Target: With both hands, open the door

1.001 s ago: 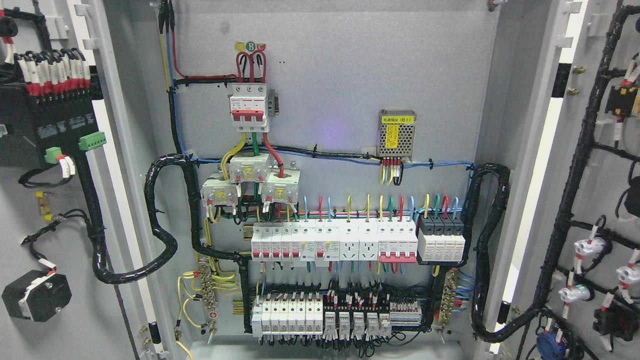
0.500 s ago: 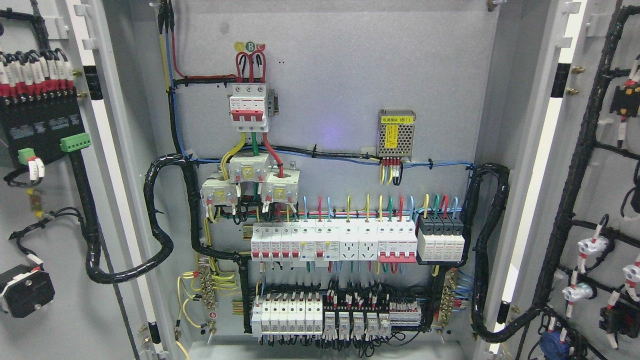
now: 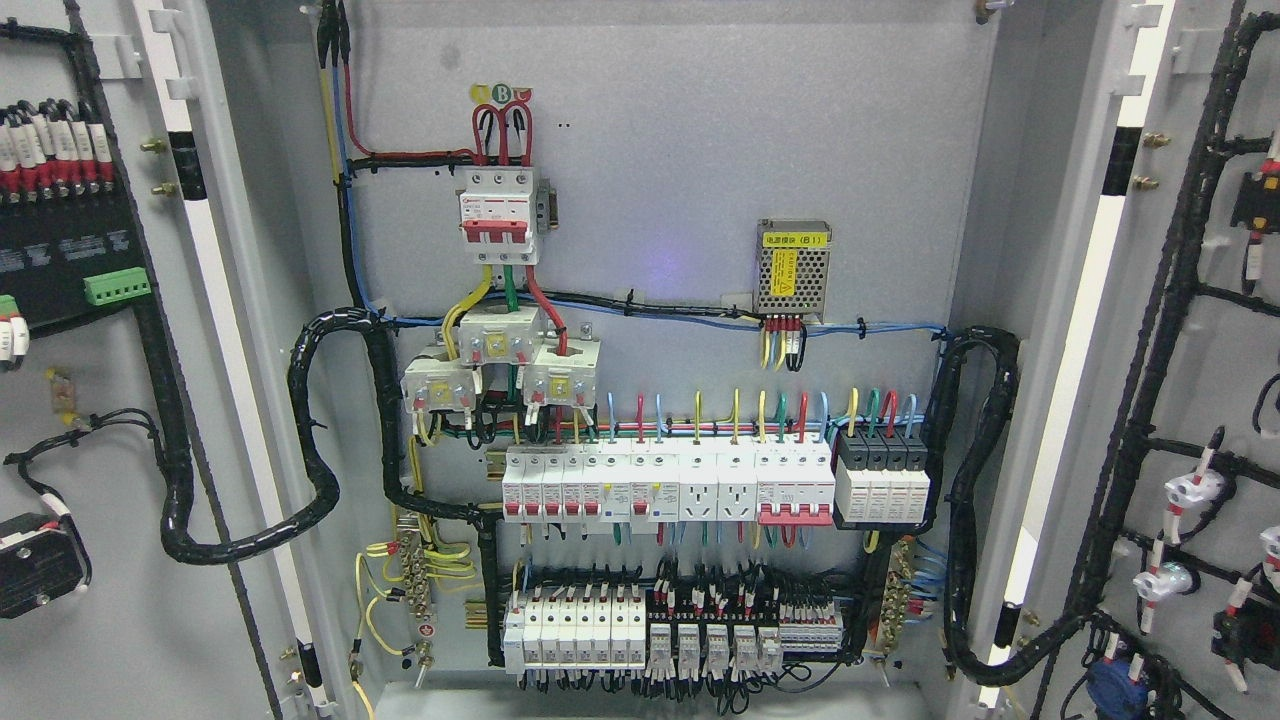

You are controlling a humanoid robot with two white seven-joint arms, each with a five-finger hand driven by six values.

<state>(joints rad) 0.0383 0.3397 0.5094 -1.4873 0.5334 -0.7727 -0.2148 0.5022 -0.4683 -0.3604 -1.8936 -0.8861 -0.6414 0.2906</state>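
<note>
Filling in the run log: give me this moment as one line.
stage: doors open | left door: swung wide | right door: swung wide | cabinet interior: exposed | robot hands: not in view

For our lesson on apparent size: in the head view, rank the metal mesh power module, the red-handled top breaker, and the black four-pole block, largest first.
1. Red-handled top breaker
2. Black four-pole block, close to it
3. Metal mesh power module

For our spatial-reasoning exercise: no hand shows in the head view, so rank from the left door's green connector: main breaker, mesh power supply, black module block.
From the green connector:
1. Main breaker, upper left.
2. Mesh power supply, right of centre.
3. Black module block, lower right.
</note>
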